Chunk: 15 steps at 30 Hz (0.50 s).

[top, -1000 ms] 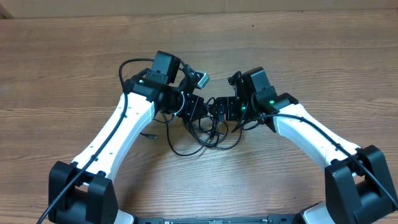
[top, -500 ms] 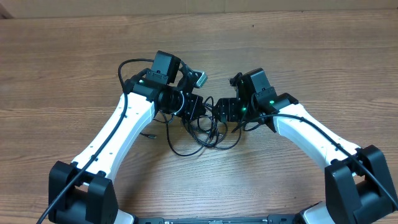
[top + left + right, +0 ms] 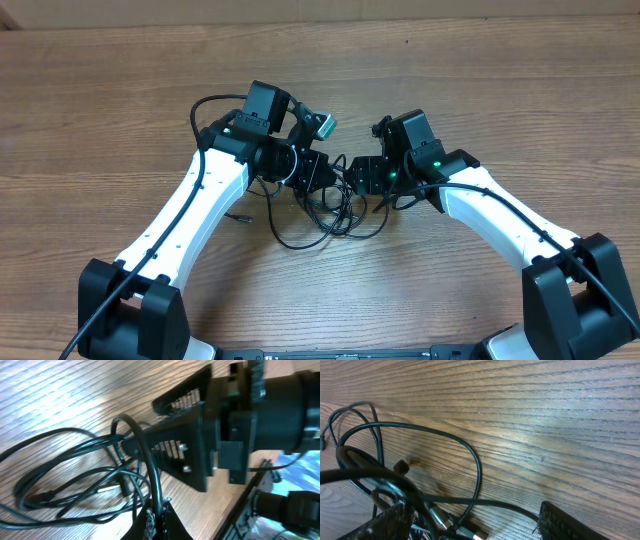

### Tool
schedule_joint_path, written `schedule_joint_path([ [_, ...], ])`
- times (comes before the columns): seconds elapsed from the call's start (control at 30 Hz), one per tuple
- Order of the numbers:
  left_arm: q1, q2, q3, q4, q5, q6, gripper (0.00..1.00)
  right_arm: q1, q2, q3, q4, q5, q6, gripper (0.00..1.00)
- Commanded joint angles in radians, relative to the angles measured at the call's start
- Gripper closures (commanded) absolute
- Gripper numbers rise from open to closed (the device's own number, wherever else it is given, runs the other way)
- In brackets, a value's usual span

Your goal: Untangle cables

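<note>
Our left gripper (image 3: pixel 320 172) is clamped on 1 strand of the cables (image 3: pixel 332 212). They are bunched on the table (image 3: pixel 480 90) just toward us, between both grippers, spreading left to right. Our right gripper (image 3: pixel 358 177) stands spread, with strands between its fingers. Compared with 1 second ago, the left gripper sits slightly nearer the right.

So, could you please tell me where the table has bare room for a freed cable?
Bare wood: the far strip of the table beyond the left gripper and right gripper, both outer sides, and the front between the arm bases. Crowded: the middle, where the cables bunch between the grippers.
</note>
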Motion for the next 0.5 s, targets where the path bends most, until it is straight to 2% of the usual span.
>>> schedule_joint_path([
  [0.0,0.004,-0.008,0.021,0.013,0.098,-0.008,0.96,0.0,0.024,-0.009,0.004,0.015,-0.011,0.22],
  [0.3,0.018,-0.012,0.023,-0.011,0.142,0.087,0.96,-0.006,0.099,-0.009,-0.018,0.183,0.02,0.22],
  [0.47,0.058,-0.062,0.051,-0.078,0.051,0.089,0.96,-0.016,0.1,-0.009,-0.055,0.31,0.062,0.22],
])
